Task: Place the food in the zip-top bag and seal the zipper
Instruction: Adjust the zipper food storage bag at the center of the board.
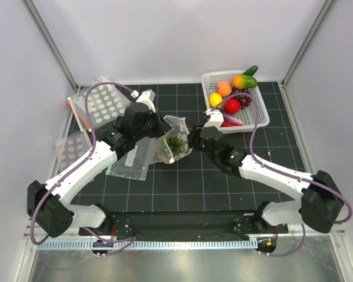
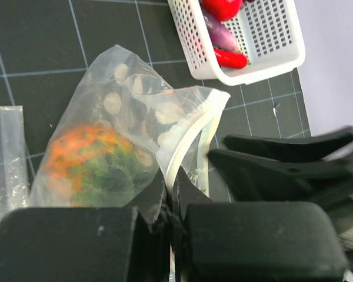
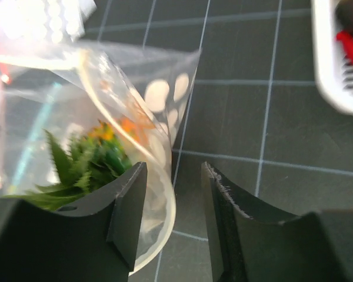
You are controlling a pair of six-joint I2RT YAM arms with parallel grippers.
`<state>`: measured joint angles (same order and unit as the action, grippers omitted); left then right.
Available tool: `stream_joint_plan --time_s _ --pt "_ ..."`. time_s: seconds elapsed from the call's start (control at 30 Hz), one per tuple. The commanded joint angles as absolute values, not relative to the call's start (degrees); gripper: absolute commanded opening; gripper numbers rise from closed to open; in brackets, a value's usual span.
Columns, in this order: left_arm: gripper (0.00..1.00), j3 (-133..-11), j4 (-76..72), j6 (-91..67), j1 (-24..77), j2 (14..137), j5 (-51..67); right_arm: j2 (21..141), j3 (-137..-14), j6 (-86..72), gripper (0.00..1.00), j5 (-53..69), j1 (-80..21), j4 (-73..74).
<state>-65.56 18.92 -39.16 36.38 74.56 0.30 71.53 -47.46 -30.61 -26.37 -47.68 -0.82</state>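
One pineapple (image 1: pixel 173 145) is seen inside the dotted bag (image 1: pixel 177 126), which lies at the centre of the worktop (image 1: pixel 212 176) in the overhead view. The bag's mouth edge is clamped by the left hand (image 2: pixel 169 202), its fingers pressed together on the plastic. The right hand (image 3: pixel 173 170) is held just right of the bag with its fingers apart, and the unsealed zipper (image 3: pixel 166 205) curves into the gap. The red fruit (image 1: pixel 232 106), eggplant (image 1: pixel 235 118) and chili (image 1: pixel 228 124) are seen in the basket (image 1: pixel 262 111) at upper right.
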Motion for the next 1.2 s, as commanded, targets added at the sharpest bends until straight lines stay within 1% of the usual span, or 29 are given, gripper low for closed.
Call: stream_joint_plan --time_s 0.0,0.03,0.07,0.13,0.17,0.2,0.23,0.27,0.3,0.33,0.43,0.6,0.73,0.77,0.87,0.9,0.97,1.0,1.03,1.07,1.17 --pt "0.01 -67.3 18.2 -37.9 36.6 72.2 -2.8 76.1 -51.3 -35.1 0.5 -23.2 -48.0 1.1" --pt "0.01 -67.3 18.3 -38.0 36.6 72.2 -2.8 77.2 -51.7 -35.8 0.52 -22.6 -48.0 1.1" --pt "0.01 -67.2 18.4 -37.9 36.6 72.2 -2.8 79.1 -51.9 -36.4 0.53 -21.7 -48.1 1.1" --pt "0.01 -67.2 18.3 -38.0 36.6 72.2 -3.0 80.6 -52.3 -37.5 0.52 -20.1 -48.0 0.5" --pt "0.01 -67.2 18.5 -37.9 36.6 72.2 -3.1 81.6 -52.4 -38.0 0.49 -18.9 -48.0 0.5" --pt "0.01 -67.2 18.5 -38.1 36.6 72.1 -3.2 81.7 -52.5 -38.6 0.44 -18.1 -48.0 0.3" --pt "0.01 -67.2 18.5 -38.1 36.6 72.1 -3.4 81.8 -52.5 -38.8 0.36 -17.5 -48.0 0.3" --pt "0.01 -67.1 18.6 -38.1 36.6 72.1 -3.8 81.7 -52.5 -38.7 0.15 -17.1 -48.1 0.4" --pt "0.01 -67.3 18.8 -38.1 36.6 72.2 -4.0 81.3 -52.9 -38.3 0.09 -17.2 -48.0 0.8" --pt "0.01 -67.4 19.5 -38.1 36.6 72.2 -5.0 80.8 -53.3 -37.9 0.07 -17.7 -48.0 1.7" --pt "0.01 -68.5 21.4 -38.0 36.6 73.1 -7.1 78.3 -55.4 -35.1 0.04 -21.8 -48.0 6.3" --pt "0.0 -70.0 23.7 -37.3 36.6 74.4 -8.0 78.7 -65.1 -28.4 0.08 -27.0 -48.1 21.3" --pt "0.0 -70.0 23.6 -37.2 36.8 74.4 -7.9 77.7 -66.2 -25.7 0.09 -31.5 -48.0 23.8" --pt "0.0 -70.0 23.6 -37.2 36.8 74.4 -7.9 77.3 -66.3 -25.1 0.12 -32.2 -48.0 24.0" --pt "0.0 -70.1 23.6 -37.3 36.9 74.4 -7.6 75.9 -65.9 -24.5 0.27 -33.6 -48.0 24.3" --pt "0.0 -70.1 23.6 -37.3 36.9 74.5 -7.3 75.9 -65.7 -24.5 0.26 -33.7 -48.0 24.3" --pt "0.0 -70.1 23.6 -37.3 37.0 74.6 -7.3 75.8 -65.7 -24.3 0.2 -34.2 -48.0 24.4" --pt "0.0 -70.2 23.6 -37.2 36.9 74.6 -7.4 75.9 -66.0 -24.3 0.19 -34.3 -48.0 25.0" --pt "0.0 -70.2 23.6 -37.2 37.0 74.6 -7.5 76.0 -66.3 -24.3 0.13 -34.5 -48.0 25.1" --pt "0.0 -70.2 23.6 -37.3 36.9 74.6 -7.4 76.1 -66.4 -24.2 0.01 -34.3 -48.0 25.3" --pt "0.0 -70.2 23.6 -37.2 37.0 74.8 -7.4 76.0 -66.0 -24.3 0.01 -32.9 -47.9 24.9"
